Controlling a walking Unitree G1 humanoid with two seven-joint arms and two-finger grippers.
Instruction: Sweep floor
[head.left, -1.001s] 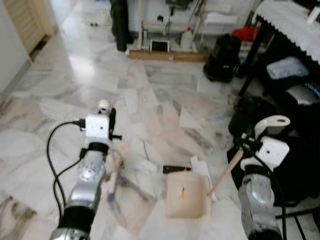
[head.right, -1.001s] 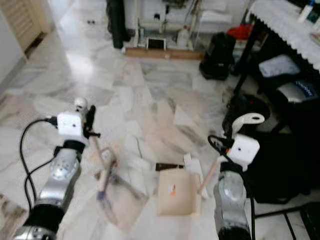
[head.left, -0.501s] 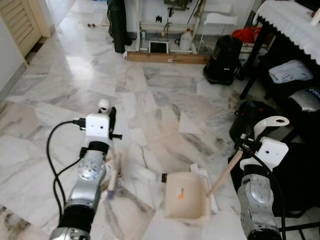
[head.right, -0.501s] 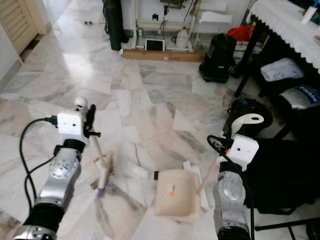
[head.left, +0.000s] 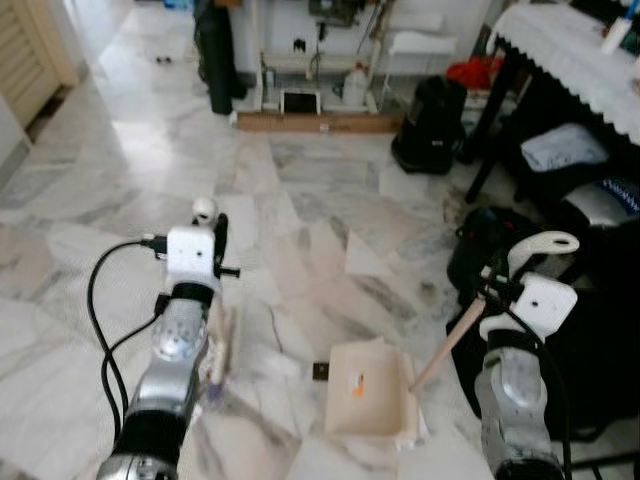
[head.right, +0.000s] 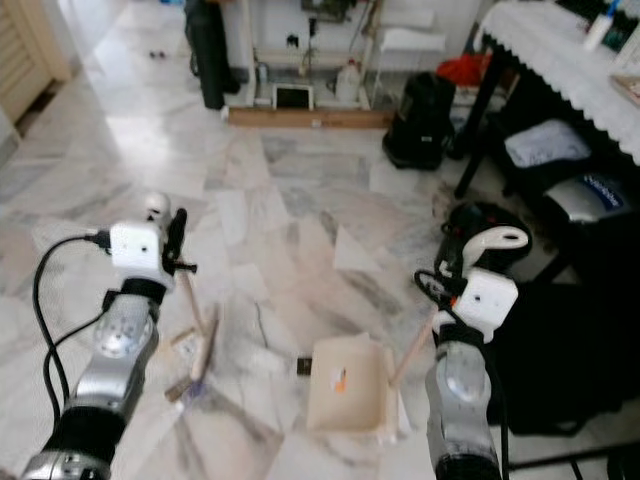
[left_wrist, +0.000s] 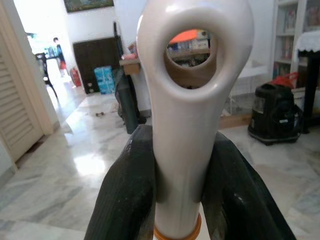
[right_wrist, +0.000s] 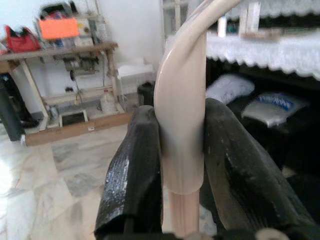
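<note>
I've got L gripper (left_wrist: 176, 200) clamped on cream plastic broom handle (left_wrist: 192, 100), shaft slanting down-fwd to floor. R gripper (right_wrist: 181, 165) clamped on beige dustpan handle (right_wrist: 182, 115); pan (head.left: 368, 390) flat, mouth facing left.

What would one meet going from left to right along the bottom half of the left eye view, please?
Left arm's black cable → left gripper holding the broom handle → broom head → small dark object → dustpan → dustpan handle → right gripper.

Nothing here can be read. The blue print on the white bag (right_wrist: 280, 102) under the counter (right_wrist: 265, 47), right of the frame, is too blurred to make out.
</note>
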